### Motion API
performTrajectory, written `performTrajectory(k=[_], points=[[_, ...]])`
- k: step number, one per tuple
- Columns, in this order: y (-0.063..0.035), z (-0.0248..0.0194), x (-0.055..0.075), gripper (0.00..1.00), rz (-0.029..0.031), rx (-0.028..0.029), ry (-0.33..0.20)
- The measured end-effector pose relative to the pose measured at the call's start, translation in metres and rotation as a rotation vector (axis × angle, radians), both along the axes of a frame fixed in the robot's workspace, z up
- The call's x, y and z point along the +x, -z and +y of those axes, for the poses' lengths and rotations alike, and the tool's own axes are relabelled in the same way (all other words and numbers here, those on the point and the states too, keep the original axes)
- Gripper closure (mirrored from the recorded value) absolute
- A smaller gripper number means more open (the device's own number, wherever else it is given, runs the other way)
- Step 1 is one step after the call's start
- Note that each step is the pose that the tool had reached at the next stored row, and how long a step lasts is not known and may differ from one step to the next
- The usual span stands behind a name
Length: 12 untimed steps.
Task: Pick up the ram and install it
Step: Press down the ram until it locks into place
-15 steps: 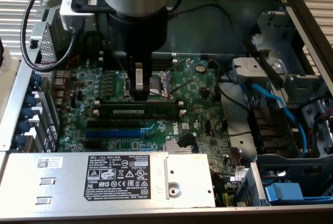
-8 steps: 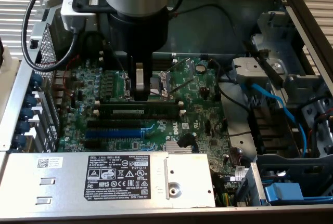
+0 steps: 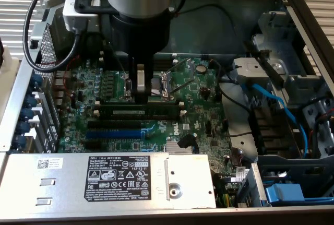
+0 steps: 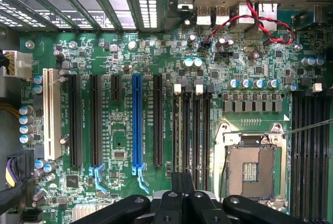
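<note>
Gripper: the arm's gripper [image 3: 141,95], hung from a thick grey cylindrical wrist, stood straight down over the green motherboard [image 3: 94,86]; its black fingers [image 3: 141,83] were clenched together, their tips at the top edge of the ram.
Ram: the long, thin, flat dark-green memory stick with black chips and a small whitish label [image 3: 141,111] stood on edge in the long black memory slots with white end clips [image 4: 189,125], between the open square metal processor socket [image 3: 163,83] and the blue expansion slot [image 3: 112,132]; whether it was fully seated could not be told.
Handling: judged light and rigid, but thin and brittle; best taken by the bare top edge near the middle, clear of chips and contacts; pressure should go straight down, since a tilt could jam it or stress the slot.
Textures: the board was matt green, crowded with small silver-topped capacitors [image 4: 253,83]; the slots were glossy black plastic; the case wall [image 3: 308,21] was dull grey sheet steel.
Nearby: a grey metal power-supply box with a printed white label [image 3: 125,177]; light-blue cables [image 3: 271,97] towards the exterior view's right.
</note>
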<state>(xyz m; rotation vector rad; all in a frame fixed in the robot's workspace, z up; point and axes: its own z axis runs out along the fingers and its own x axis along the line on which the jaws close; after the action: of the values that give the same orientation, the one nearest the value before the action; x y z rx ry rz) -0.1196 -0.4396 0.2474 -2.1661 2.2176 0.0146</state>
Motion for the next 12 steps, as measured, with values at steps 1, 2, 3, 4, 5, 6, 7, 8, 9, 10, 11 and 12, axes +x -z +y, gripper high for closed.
performTrajectory(k=[1, 2, 3, 4, 5, 6, 7, 8, 9, 10, 11, 12], points=[[0.0003, 0.0, 0.0001, 0.89, 0.0, 0.0002, 0.0], [0.0004, 0.0, 0.0001, 0.89, 0.0001, 0.0001, 0.0], [0.0008, 0.0, 0.0001, 0.89, 0.0004, 0.0004, 0.0], [0.0012, 0.0, 0.0001, 0.89, 0.0007, 0.0008, 0.0], [0.0015, 0.0, 0.0001, 0.89, 0.0012, 0.0011, 0.0], [0.0019, 0.0, 0.0001, 0.89, 0.0014, 0.0013, 0.0], [0.0023, 0.0, 0.0001, 0.89, 0.0017, 0.0016, 0.0], [0.0027, 0.0, 0.0001, 0.89, 0.0024, 0.0019, 0.0], [0.0029, 0.0, 0.0001, 0.89, 0.0033, 0.0019, 0.0], [0.0034, 0.0, 0.0001, 0.89, 0.0045, 0.0025, 0.0], [0.0039, 0.0, 0.0001, 0.89, 0.0053, 0.0029, 0.0], [0.0043, 0.0, 0.0001, 0.89, 0.006, 0.0034, 0.0]])
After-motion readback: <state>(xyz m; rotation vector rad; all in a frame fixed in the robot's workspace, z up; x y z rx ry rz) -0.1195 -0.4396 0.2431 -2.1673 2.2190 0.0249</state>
